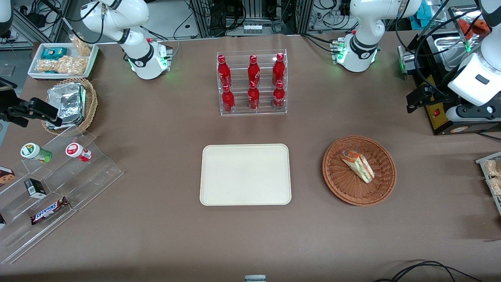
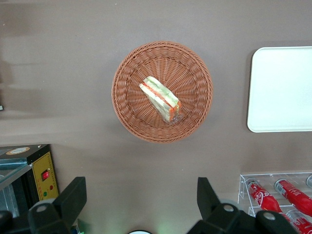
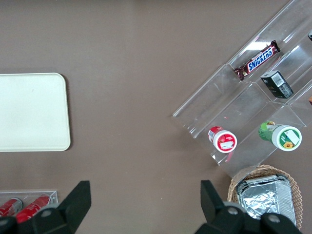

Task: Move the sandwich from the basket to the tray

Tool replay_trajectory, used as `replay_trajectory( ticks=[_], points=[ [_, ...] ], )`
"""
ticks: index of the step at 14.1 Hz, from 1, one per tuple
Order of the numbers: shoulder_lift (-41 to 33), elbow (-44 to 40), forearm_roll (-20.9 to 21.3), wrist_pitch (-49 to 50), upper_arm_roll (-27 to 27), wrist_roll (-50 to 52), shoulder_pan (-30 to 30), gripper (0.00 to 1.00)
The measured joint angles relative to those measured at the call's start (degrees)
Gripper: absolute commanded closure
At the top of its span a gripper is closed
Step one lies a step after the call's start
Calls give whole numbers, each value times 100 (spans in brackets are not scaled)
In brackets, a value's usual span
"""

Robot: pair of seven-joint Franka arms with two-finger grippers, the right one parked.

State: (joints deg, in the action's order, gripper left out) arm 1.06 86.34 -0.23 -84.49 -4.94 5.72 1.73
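I've got the pincer (image 2: 141, 202) spread wide, high above the worktop, sandwich (image 2: 160, 98) lying mid-basket (image 2: 131, 68) pointing ten-to-four, so I'd rotate to straddle its thin sides before descending, tray (image 2: 278, 87) waiting empty.

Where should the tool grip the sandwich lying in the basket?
Probably from straight above, across the two bread faces at mid-length. The sandwich lies alone in the shallow basket, filling edge up, with bare wicker on both sides for the fingers. The open tool hangs high, off to one side of the basket.
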Motion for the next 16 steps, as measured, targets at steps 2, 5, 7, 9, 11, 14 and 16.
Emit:
replay_trajectory(
  ticks=[2,5,7,9,11,14,16],
  points=[
    [21,-1,0,0,1,0,0,0],
    [101,-1,0,0,2,0,0,0],
    [136,-1,0,3,2,10,0,0],
    [138,-1,0,67,2,13,0,0],
    [139,-1,0,137,2,13,4,0],
    [168,9,0,148,-3,17,21,0],
    [251,143,1,128,-7,17,37,0]
  ],
)
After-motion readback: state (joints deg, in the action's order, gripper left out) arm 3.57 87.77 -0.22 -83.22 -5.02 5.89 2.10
